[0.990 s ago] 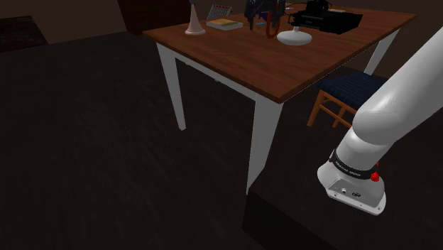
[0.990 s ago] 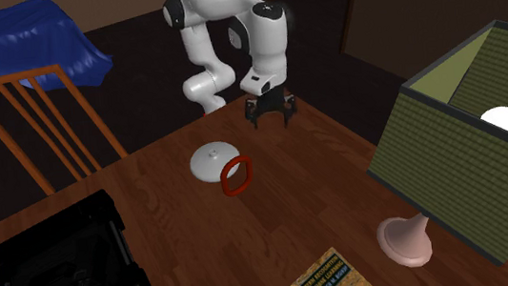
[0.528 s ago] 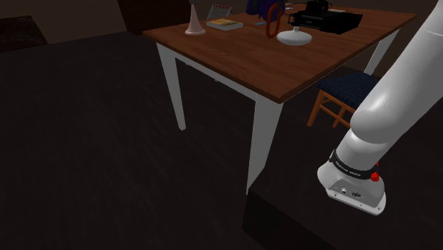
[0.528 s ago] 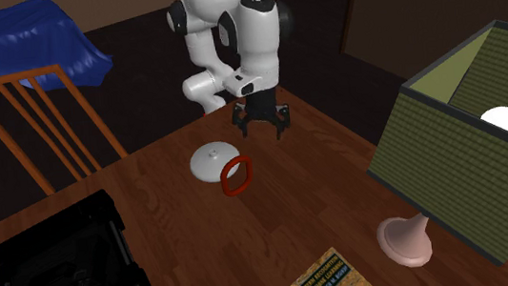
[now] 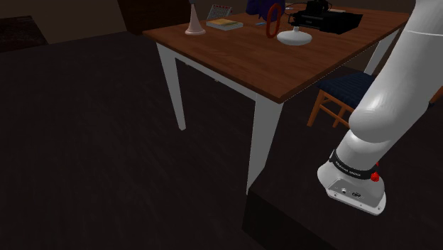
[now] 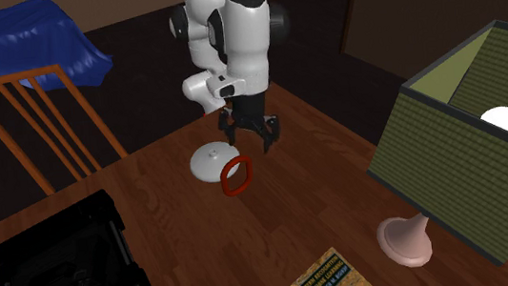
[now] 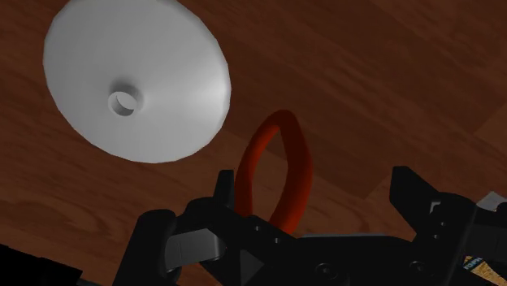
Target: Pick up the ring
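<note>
A red ring (image 6: 237,175) stands upright on the brown wooden table (image 6: 323,188), close to a white domed disc (image 6: 212,159). My black gripper (image 6: 249,142) hangs open just above the ring, pointing down, with nothing between its fingers. In the wrist view the ring (image 7: 280,175) rises edge-on by the left finger (image 7: 223,195), inside the gap of the gripper (image 7: 315,185), and no finger touches it. The white disc (image 7: 138,81) lies beyond it. In the shoulder view the ring (image 5: 270,28) and the disc (image 5: 294,37) sit far back on the table.
A lamp with a green shade (image 6: 462,136) and pink foot (image 6: 405,239) stands at the second exterior view's right. A book (image 6: 332,278) and a black device (image 6: 62,261) lie nearer that camera. A wooden chair (image 6: 39,120) and blue cloth (image 6: 22,40) are beside the table.
The arm has swung the gripper forward and toward the second exterior view's left, from over bare table to just above the ring. The fingers stay open. The ring has not moved.
</note>
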